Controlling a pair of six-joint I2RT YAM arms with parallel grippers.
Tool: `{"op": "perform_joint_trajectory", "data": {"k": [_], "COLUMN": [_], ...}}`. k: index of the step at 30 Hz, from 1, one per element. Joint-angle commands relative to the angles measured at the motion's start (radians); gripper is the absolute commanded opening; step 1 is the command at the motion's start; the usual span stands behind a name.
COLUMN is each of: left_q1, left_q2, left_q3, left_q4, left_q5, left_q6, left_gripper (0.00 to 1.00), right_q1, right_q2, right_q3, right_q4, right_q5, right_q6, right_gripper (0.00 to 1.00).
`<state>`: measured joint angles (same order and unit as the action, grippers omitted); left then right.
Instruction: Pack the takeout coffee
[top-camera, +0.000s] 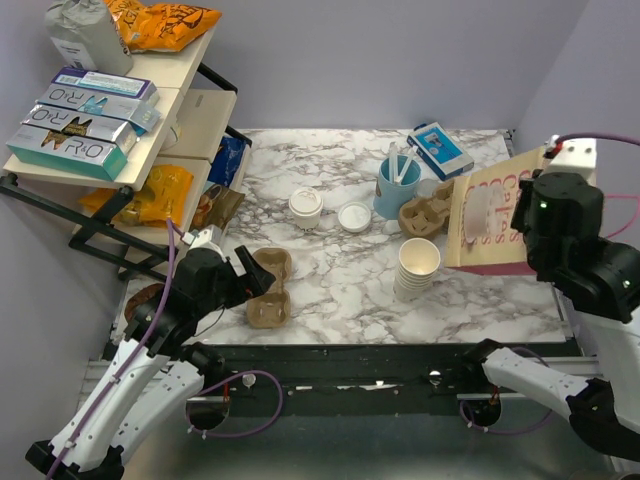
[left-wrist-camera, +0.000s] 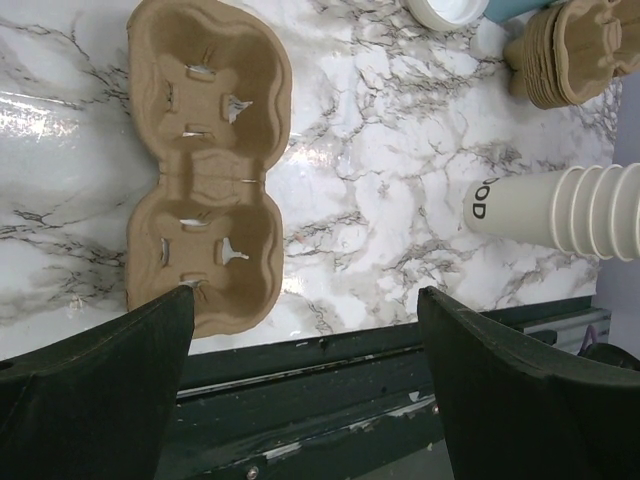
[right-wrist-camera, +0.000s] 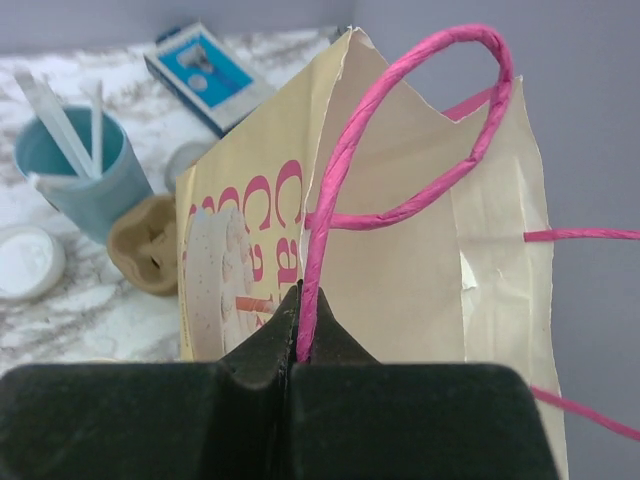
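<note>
Takeout coffee (top-camera: 305, 207), a small white paper cup with a round white plastic lid: it stands upright, long axis vertical, on the marble-patterned table (top-camera: 340, 290), left of centre.

Your right gripper (right-wrist-camera: 300, 335) is pinched tight on the pink twisted-paper handle (right-wrist-camera: 400, 130) of the cream paper bag with pink lettering (right-wrist-camera: 400, 270), at the right side of the table. Your left gripper (left-wrist-camera: 305, 300) hangs with jaws wide and nothing between them, at the near end of the brown moulded-pulp two-cup carrier (left-wrist-camera: 210, 170).

The coffee lies beyond that carrier, farther and slightly right of the left gripper, and well apart to the left of the bag.

Judgement: your left arm is the nearer and the free one. The cup calls for a side approach across its vertical axis, then a carry rightward to the bag. A loose round white lid (top-camera: 354, 216) lies just right of the cup; keep clear of it.
</note>
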<state>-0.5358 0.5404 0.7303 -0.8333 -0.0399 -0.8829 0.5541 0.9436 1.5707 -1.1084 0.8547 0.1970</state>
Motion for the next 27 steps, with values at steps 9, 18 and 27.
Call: {"op": "perform_joint_trajectory", "data": {"k": [9,18,27], "left_q1": [0.005,0.005,0.005], "left_q2": [0.038,0.038,0.012], "left_q3": [0.003,0.006,0.034], "left_q4": [0.046,0.03,-0.004], "left_q5": [0.026,0.003,-0.032], "left_q6": [0.021,0.007,-0.016], "left_gripper": [0.99,0.99,0.99], "right_q1": [-0.003,0.286,0.527], "right_q2": [0.167,0.357,0.581], "right_q3": [0.394,0.459,0.466], "right_q4": [0.206,0.526,0.737], "right_q5": [-0.422,-0.257,0.069], "right_q6": [-0.386,-0.597,-0.72], "right_gripper": [0.01,0.01,0.01]}}
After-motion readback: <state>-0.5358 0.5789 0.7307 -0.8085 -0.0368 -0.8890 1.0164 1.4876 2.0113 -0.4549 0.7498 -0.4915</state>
